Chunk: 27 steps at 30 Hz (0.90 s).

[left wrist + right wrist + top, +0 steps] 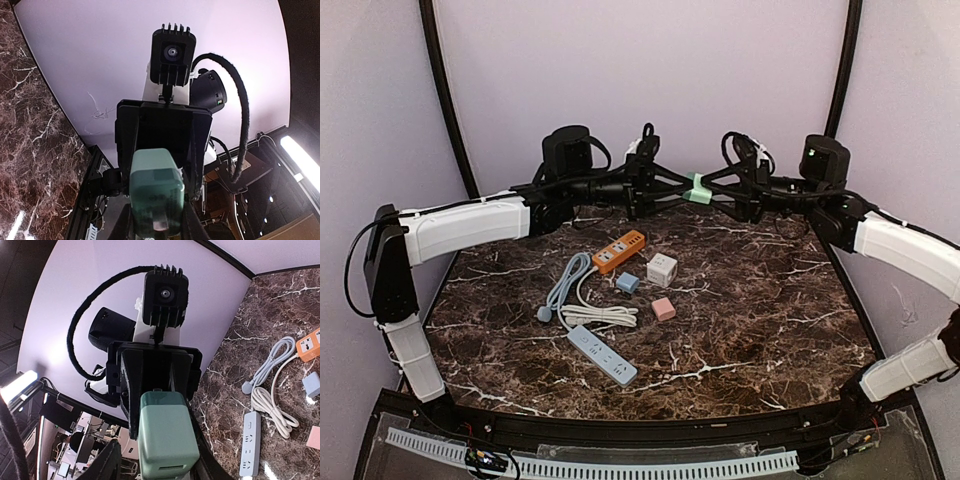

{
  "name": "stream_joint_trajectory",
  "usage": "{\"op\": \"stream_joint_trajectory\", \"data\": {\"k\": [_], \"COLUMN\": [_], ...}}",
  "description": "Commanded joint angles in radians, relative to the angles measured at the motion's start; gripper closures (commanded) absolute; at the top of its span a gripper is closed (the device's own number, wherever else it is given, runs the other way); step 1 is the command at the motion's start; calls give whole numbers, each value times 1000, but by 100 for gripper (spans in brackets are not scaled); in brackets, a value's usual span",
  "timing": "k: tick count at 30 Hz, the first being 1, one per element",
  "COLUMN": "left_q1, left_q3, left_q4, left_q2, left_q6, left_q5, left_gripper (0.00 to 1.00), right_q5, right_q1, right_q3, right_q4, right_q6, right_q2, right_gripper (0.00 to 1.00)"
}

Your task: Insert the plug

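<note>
**Green plug held in the air between both arms**

My left fingers (675,186) are closed tight on the green plug (698,188), which hangs above the far middle of the table (770,320) and touches nothing beneath it. My right fingers (725,192) reach in from the other side, so the plug sits between the two sets of fingers, tip to tip. In the right wrist view the plug fills the space in front of me, with my right fingers flanking it. I cannot tell from there whether they press on its sides or stand just clear. In the left wrist view the plug sits low at the centre, with the other arm's camera facing me above it.

Everything else lies on the dark marbled table, left of the middle. An orange power strip (619,251) lies at an angle toward the far side, and a white cord (565,285) runs from it toward the near side. A white cube (662,268) sits just to its right. A small blue block (628,282) lies nearer, and a pink block (663,308) nearer again and to the right. A blue-grey power strip (602,355) lies nearest of all, with its looped grey cord (600,315) just beyond it.
</note>
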<state>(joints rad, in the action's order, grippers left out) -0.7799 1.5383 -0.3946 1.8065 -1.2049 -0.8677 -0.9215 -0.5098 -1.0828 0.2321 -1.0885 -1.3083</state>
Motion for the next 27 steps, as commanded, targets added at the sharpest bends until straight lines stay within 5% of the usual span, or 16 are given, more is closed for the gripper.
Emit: {"op": "stream_joint_trajectory", "data": {"k": [1, 10, 14, 19, 25, 27], "left_q1": [-10, -20, -24, -23, -23, -22], "left_q3": [17, 6, -14, -55, -110, -135], "left_q4": [-22, 26, 49, 78, 199, 232], "left_q2": [-4, -25, -43, -76, -166, -196], "left_q6": [-2, 38, 68, 96, 195, 219], "left_q5": [-18, -17, -12, 11, 93, 115], "left_gripper": [99, 99, 93, 50, 23, 7], "right_q5": [8, 27, 31, 25, 11, 8], "right_q1": [-25, -48, -56, -57, -57, -58], "right_q3": [-31, -39, -44, -63, -68, -73], "right_q4": [46, 46, 41, -36, -106, -138], "right_q6": [4, 10, 30, 106, 205, 238], "right_q2": [-2, 5, 16, 23, 46, 51], "right_gripper": [57, 97, 100, 100, 100, 100]}}
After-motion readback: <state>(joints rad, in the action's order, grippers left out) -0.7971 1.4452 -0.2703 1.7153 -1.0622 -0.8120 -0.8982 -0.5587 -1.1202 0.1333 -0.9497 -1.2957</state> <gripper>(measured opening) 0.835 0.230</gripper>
